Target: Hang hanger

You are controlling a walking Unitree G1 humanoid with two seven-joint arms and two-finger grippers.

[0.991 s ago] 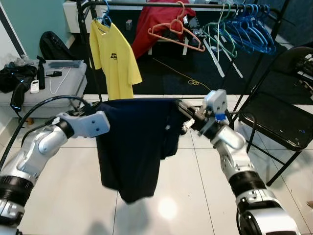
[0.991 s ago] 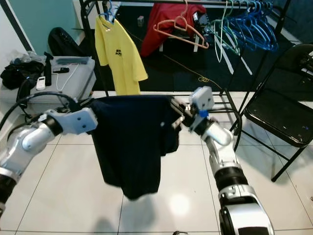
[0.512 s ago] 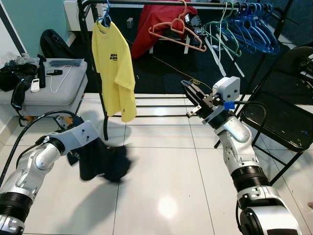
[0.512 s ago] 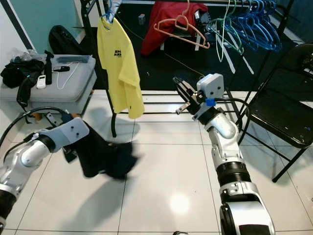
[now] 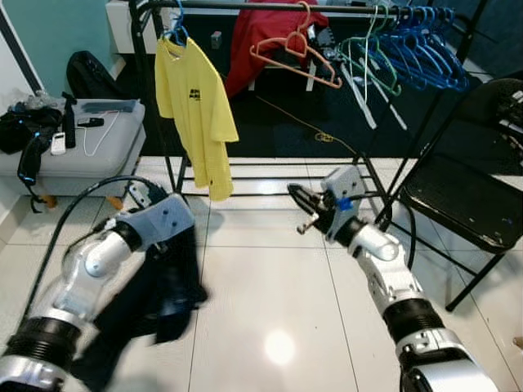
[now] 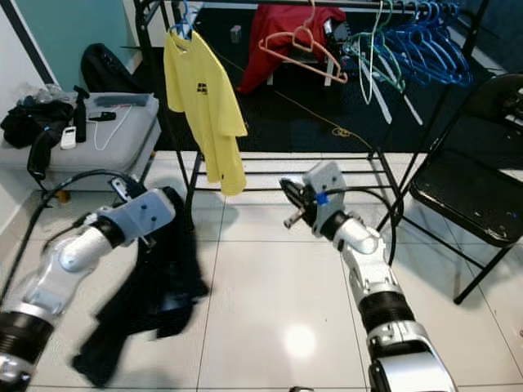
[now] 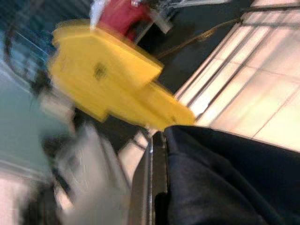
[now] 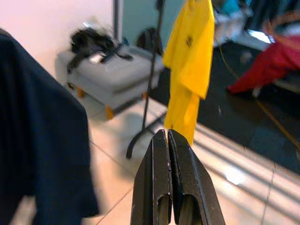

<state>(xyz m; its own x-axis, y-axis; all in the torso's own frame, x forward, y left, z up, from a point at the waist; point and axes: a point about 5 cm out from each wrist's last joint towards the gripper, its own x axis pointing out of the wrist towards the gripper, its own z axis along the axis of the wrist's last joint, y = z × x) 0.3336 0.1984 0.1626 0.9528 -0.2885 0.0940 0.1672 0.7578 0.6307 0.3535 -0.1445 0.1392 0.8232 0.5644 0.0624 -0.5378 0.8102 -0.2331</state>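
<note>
My left gripper point(image 5: 173, 227) is shut on a dark navy shirt point(image 5: 163, 286), which hangs in a bunch down toward the floor at the left; the cloth covers only part of its fingers point(image 7: 151, 178). Its hanger cannot be made out. My right gripper point(image 5: 296, 194) is at mid-height in the middle, shut with nothing in it, fingertips point(image 8: 165, 136) pointing left toward the rack's foot. Beyond both runs the clothes rail point(image 5: 245, 6), bearing a yellow T-shirt point(image 5: 194, 106) on a blue hanger, an orange hanger point(image 5: 294, 53), and several green point(image 5: 368, 61) and blue hangers point(image 5: 425, 49).
A black folding chair point(image 5: 466, 200) stands close on the right. A grey padded bench with small items and dark clothing on it sits at the left by the wall. The rack's lower bars point(image 5: 270, 175) cross the white tile floor point(image 5: 278, 327) ahead.
A second ago the navy shirt was stretched between both grippers. The right gripper let it go, came down and shut; the shirt now swings from the left gripper alone.
</note>
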